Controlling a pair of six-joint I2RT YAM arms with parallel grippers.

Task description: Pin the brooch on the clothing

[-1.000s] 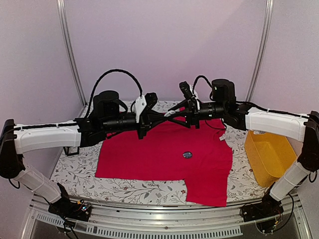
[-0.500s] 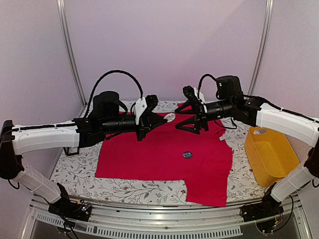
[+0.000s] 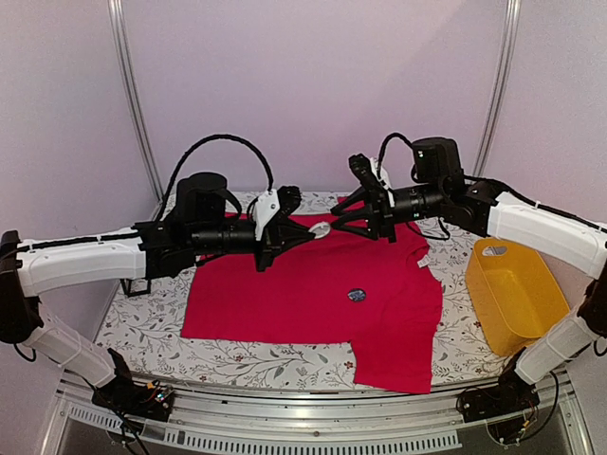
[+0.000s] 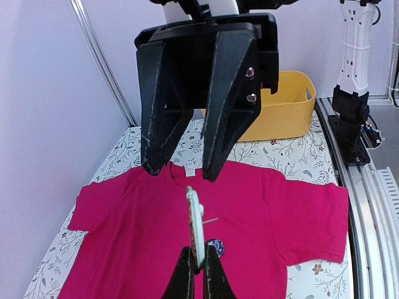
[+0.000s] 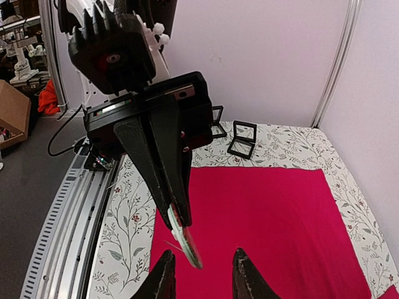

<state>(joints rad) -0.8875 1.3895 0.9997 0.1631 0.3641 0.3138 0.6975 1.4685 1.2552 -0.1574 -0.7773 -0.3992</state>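
Hanging in mid-air over the counter (image 3: 152,327), the two arms meet tip to tip above the far half of the red T-shirt (image 3: 285,294). The left fingers (image 3: 296,234) are pinched narrowly on the brooch (image 3: 321,228), a pale round disc held on edge with its thin pin sticking out to one side. In the left wrist view the disc stands up from between those closed tips, and the pin shows as a fine line against the red cloth.

Facing them, the right fingers (image 3: 353,210) are partly open, pointing straight at the brooch. Their tips sit just beside the disc, which lines up with the gap between them. From the right wrist view the disc is just ahead of the tips, nearer one of them, and I cannot tell whether it touches.

Below both sets of fingers the T-shirt lies flat, its white neck label (image 4: 189,169) under the right wrist. A small dark round badge (image 3: 357,295) rests on the shirt's chest, below and nearer than the brooch. Beyond the right fingers' outer side stands a yellow tub (image 3: 512,294).
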